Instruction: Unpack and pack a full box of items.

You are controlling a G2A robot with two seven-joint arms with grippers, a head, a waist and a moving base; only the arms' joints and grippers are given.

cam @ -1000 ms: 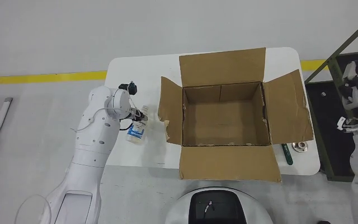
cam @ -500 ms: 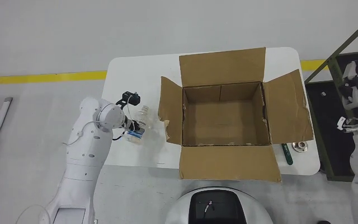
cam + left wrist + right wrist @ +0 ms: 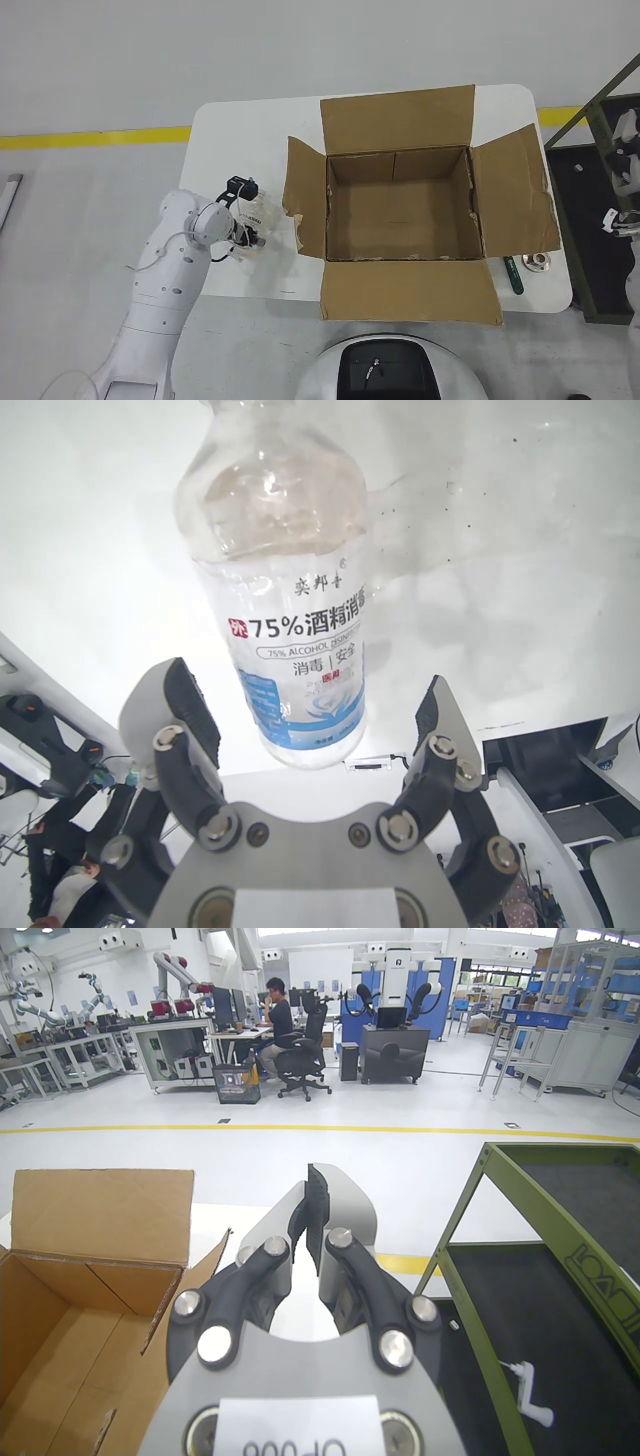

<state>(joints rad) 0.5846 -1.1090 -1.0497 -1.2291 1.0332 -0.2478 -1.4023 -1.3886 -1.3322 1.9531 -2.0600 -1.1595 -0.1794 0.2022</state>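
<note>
A clear plastic bottle (image 3: 295,610) with a white and blue label lies on its side on the white table (image 3: 240,130), left of the box. My left gripper (image 3: 305,680) is open, and its two black-padded fingers (image 3: 192,705) stand either side of the bottle's base end without touching it. From above, the left gripper (image 3: 250,228) covers part of the bottle (image 3: 258,211). The open cardboard box (image 3: 397,120) fills the middle of the table, flaps spread, with nothing visible inside. My right gripper (image 3: 312,1213) is shut on nothing, held past the table's right end by the green cart.
A green-handled tool (image 3: 513,276) and a small round metal part (image 3: 537,262) lie at the table's front right. A green metal cart (image 3: 550,1238) stands just past the table's right edge. The box's left flap (image 3: 303,200) rises close to the bottle.
The left arm drew back to the left, then came in again. Its open gripper now straddles the bottle's base end. The box has not moved.
</note>
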